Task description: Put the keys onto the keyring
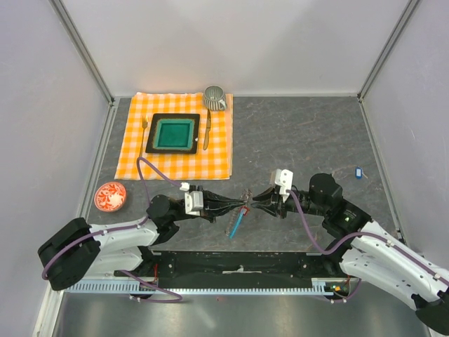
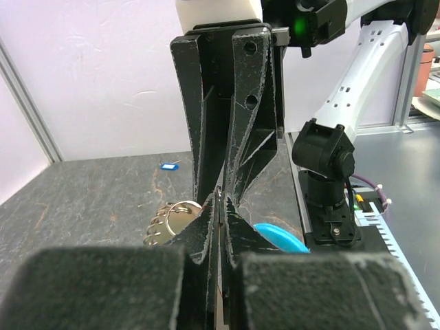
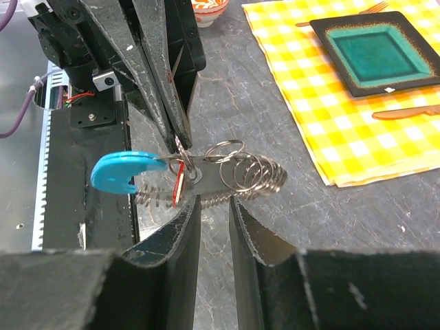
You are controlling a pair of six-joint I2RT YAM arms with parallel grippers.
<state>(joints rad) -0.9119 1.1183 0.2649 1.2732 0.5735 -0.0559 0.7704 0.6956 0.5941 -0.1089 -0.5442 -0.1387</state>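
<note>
The keyring (image 3: pixel 251 175) is a floppy silver metal coil with a light-blue strip (image 3: pixel 127 170), held high above the table centre. It also shows in the top view (image 1: pixel 238 213) and the left wrist view (image 2: pixel 167 221). My left gripper (image 1: pixel 243 205) is shut, pinching a wire loop of the keyring; its fingertips (image 3: pixel 177 141) show from the right wrist. The red key (image 3: pixel 177 185) hangs at that pinch point. My right gripper (image 3: pixel 214 201) is open, its tips right at the coil's near side. The blue key (image 1: pixel 358 171) lies on the table at far right and also shows in the left wrist view (image 2: pixel 168 165).
An orange checked cloth (image 1: pixel 137 151) at back left carries a green square plate (image 1: pixel 174 133), a fork (image 1: pixel 144 133), a knife (image 1: pixel 207 130) and a ribbed cup (image 1: pixel 214 97). A red-patterned bowl (image 1: pixel 110 196) sits at the left edge.
</note>
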